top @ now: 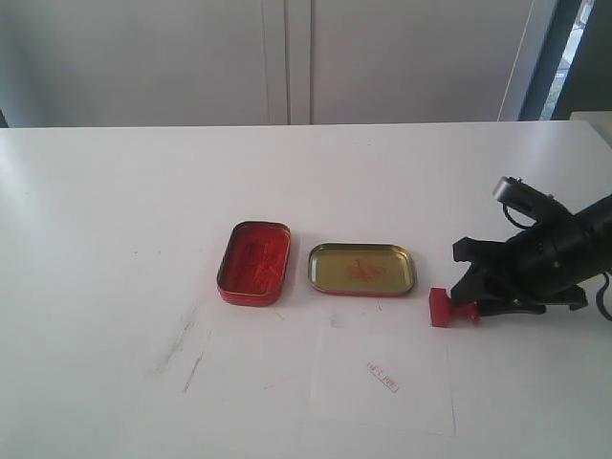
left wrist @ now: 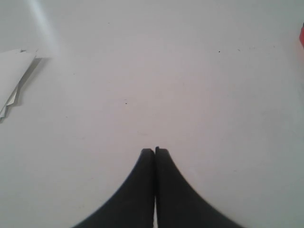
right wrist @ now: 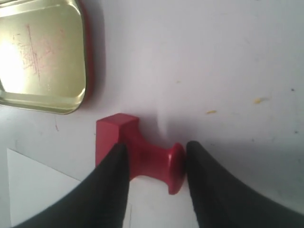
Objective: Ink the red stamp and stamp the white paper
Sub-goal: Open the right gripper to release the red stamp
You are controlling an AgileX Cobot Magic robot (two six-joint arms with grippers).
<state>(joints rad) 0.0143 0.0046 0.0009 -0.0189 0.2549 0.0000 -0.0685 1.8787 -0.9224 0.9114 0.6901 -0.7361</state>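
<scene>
The red stamp [top: 442, 308] [right wrist: 124, 145] lies on its side on the white table, knobbed handle pointing toward my right arm. My right gripper [top: 462, 283] [right wrist: 156, 145] is open, its black fingers spread to either end of the stamp, one at the block base and one by the knob. The white paper [top: 416, 402] [right wrist: 33, 190] lies just in front of the stamp and carries a small red stamped mark [top: 382, 378]. My left gripper [left wrist: 155, 151] is shut on nothing over bare table and is out of the exterior view.
The open red ink tin [top: 253, 263] and its gold-lined lid [top: 361, 269] [right wrist: 38, 52] sit side by side left of the stamp. Faint reddish smudges [top: 186, 352] mark the table front left. A stack of white sheets [left wrist: 12, 80] shows in the left wrist view.
</scene>
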